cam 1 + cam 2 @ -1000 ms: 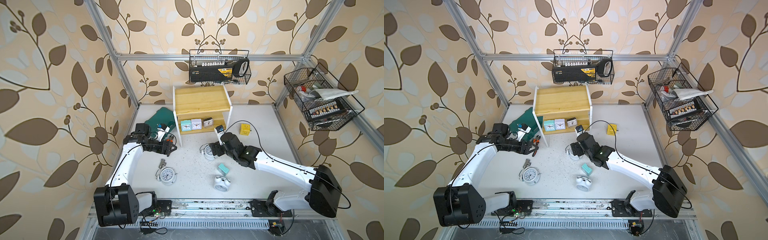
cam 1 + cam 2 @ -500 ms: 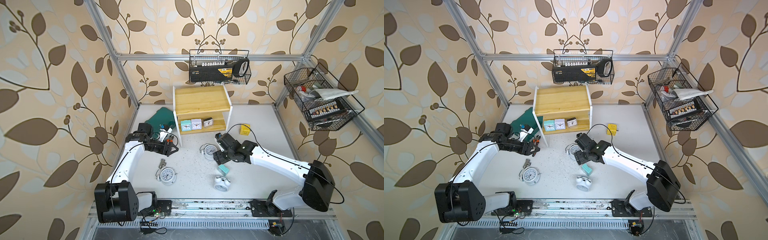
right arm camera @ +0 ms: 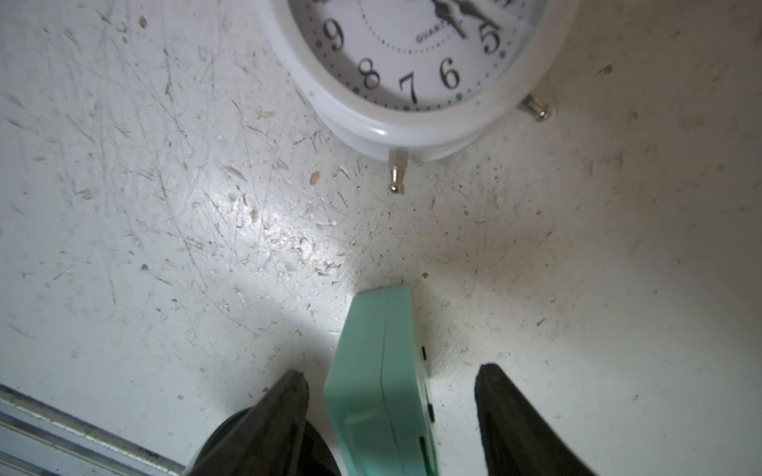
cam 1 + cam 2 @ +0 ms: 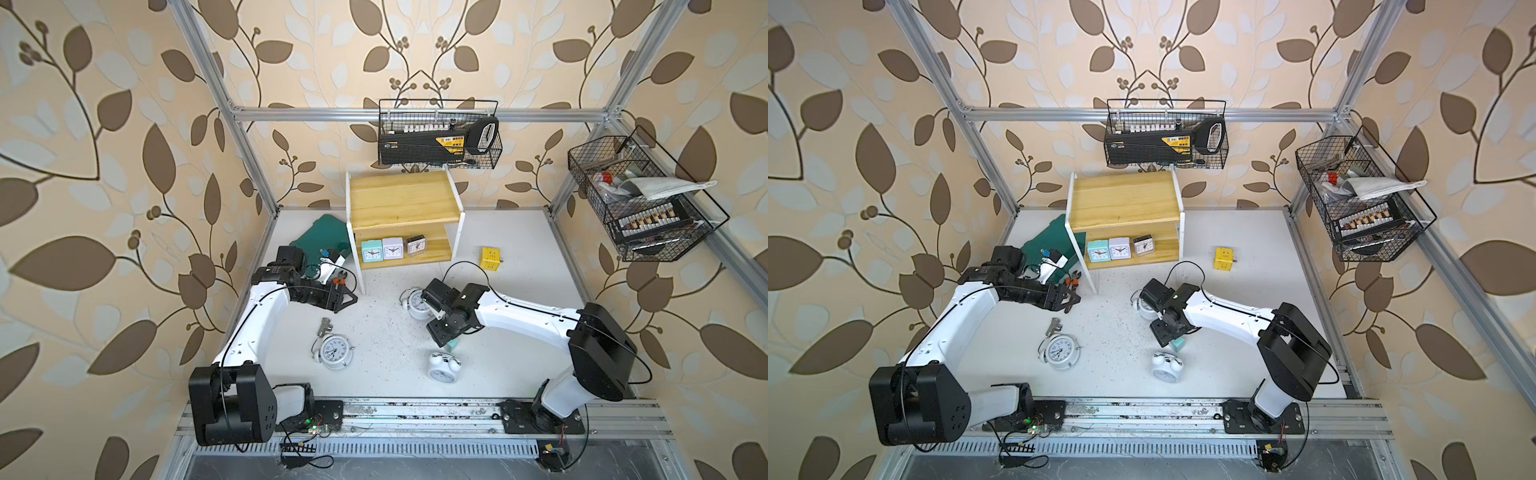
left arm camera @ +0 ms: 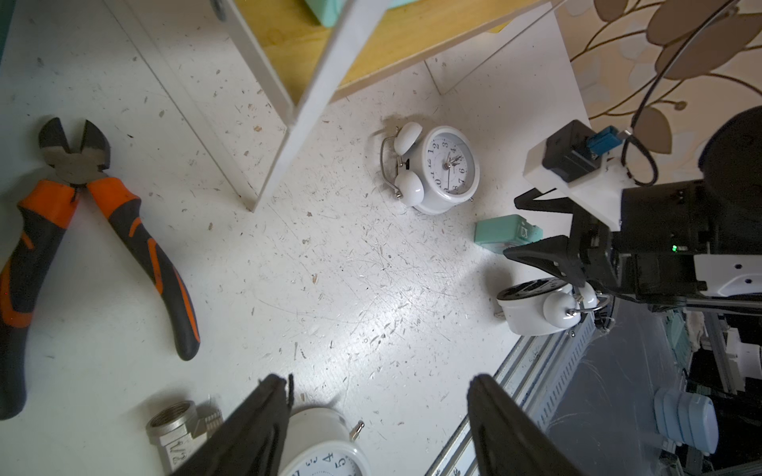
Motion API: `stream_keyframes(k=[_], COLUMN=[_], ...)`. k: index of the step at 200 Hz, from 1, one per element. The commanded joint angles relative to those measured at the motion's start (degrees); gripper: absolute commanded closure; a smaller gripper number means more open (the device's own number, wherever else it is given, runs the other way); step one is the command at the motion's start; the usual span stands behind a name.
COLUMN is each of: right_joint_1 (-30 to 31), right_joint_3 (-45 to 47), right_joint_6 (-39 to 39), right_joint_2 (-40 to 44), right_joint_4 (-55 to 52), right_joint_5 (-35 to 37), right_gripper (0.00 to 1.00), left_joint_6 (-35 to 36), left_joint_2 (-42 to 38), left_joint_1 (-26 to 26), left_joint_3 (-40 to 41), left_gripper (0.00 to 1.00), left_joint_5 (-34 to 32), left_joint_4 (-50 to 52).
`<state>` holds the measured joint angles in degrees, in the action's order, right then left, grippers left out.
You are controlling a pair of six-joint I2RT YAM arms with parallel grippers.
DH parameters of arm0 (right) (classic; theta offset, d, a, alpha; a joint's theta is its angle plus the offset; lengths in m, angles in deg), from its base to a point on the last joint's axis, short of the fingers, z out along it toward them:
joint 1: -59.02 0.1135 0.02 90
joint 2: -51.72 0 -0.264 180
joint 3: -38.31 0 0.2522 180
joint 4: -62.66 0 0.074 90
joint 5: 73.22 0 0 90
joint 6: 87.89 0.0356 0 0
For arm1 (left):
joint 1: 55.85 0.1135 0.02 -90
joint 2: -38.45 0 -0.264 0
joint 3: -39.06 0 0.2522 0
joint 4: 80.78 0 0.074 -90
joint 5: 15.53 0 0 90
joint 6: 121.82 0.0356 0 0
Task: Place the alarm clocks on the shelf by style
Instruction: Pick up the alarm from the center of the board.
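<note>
White, scratched worktop (image 4: 386, 320) inside leaf-papered walls. Both top views: right gripper (image 4: 441, 341) (image 4: 1163, 341), a second ago up at the front of the shelf (image 4: 399, 199), has swung down toward the worktop's front edge. It now stands over the loose mint clock (image 4: 454, 344). Three square clocks (image 4: 392, 248) already line the lower board; three round clocks (image 4: 334, 352) lie on the worktop. Judged: pick of the last square clock under way, round set untouched. Left gripper (image 4: 347, 298) unmoved beside the shelf's front leg. Left wrist view: left gripper (image 5: 379, 383) jaws apart and empty, above a round clock cut off by the frame. Right wrist view: jaws narrowed but not yet clamped, straddling the mint clock (image 3: 383, 391). One side shows a clear gap; contact on the other cannot be told. Hidden: the mint clock's dial. In the top views the gripper covers most of that clock, and the round clock nearest the shelf sits half behind the wrist.
</note>
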<state>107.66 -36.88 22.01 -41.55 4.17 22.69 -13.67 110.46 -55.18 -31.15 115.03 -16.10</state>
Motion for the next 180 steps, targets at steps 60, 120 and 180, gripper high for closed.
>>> stream_keyframes(k=[60,120,180], right_joint_1=[0.2,0.2,-2.0], right_joint_3=[-3.1,-4.1,-5.5], right_joint_6=[0.0,1.4,6.3], right_joint_2=[-2.3,1.0,7.1], right_joint_4=[-0.8,-1.9,0.2], right_joint_5=[3.2,4.3,0.4], right_gripper=[0.58,0.67,0.73], left_joint_6=[1.1,2.0,5.6], left_joint_2=[-0.3,0.0,1.0], left_joint_1=[-0.5,-1.1,-8.1], left_joint_3=[-1.0,-1.3,-3.1], left_gripper=[0.28,0.27,0.24], left_joint_5=[0.8,1.0,-1.5], left_joint_4=[0.2,0.5,3.0])
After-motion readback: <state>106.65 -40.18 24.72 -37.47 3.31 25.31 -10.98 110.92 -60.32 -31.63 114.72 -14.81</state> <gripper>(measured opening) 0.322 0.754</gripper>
